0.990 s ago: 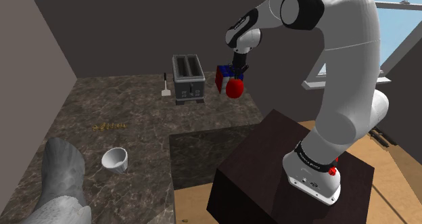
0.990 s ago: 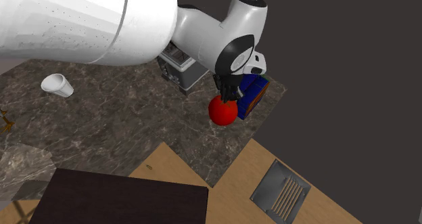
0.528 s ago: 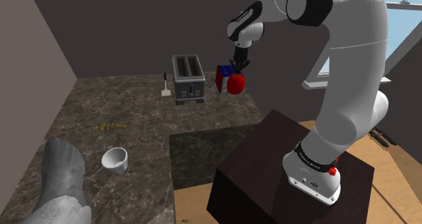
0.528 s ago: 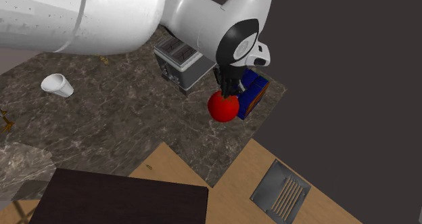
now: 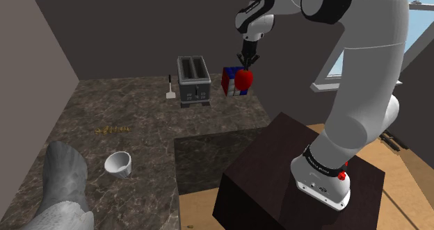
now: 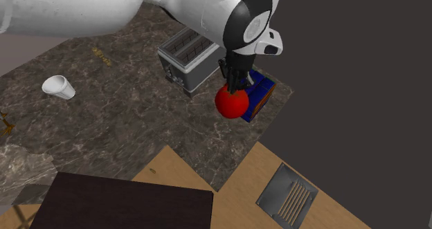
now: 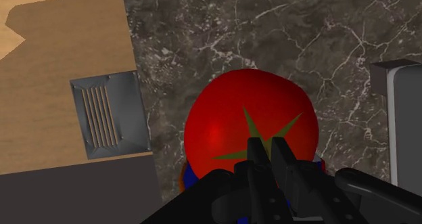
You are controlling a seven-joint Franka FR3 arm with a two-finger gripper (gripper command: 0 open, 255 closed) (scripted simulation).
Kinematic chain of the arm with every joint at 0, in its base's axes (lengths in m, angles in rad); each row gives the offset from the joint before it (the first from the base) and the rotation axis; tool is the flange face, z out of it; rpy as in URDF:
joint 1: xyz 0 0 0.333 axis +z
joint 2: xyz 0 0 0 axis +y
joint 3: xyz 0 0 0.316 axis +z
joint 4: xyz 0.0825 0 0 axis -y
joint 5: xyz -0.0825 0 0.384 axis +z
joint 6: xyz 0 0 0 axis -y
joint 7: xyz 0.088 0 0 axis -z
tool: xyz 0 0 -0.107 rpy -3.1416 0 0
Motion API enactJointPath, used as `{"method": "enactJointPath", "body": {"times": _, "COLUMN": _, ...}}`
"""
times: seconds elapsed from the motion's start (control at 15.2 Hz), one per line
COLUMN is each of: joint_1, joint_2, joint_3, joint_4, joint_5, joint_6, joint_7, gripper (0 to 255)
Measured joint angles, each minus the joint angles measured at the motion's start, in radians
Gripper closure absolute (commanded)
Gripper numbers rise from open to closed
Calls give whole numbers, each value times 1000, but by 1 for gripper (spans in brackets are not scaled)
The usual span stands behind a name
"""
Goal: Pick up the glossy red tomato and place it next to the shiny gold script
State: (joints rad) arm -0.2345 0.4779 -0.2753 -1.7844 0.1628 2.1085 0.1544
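Presently: tomato (image 6: 231, 103) pinched at its top by the pincer (image 6: 234, 87), held aloft over the counter (image 5: 146, 117) near the toaster (image 5: 193, 80). Pickup judged done. Outstanding: carriage to the gold script (image 5: 111, 129), seemingly well apart.

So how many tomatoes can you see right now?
1. The red tomato is clasped in the gripper, held above the counter, by the blue box beside the toaster. Others may be hidden behind the arm.
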Motion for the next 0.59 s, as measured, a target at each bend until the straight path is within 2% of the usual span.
{"method": "enactJointPath", "body": {"times": 0.59, "joint_1": 7, "joint_2": -63, "joint_3": -11, "joint_4": 32, "joint_5": -22, "joint_6": -93, "joint_7": 14, "gripper": 255}}
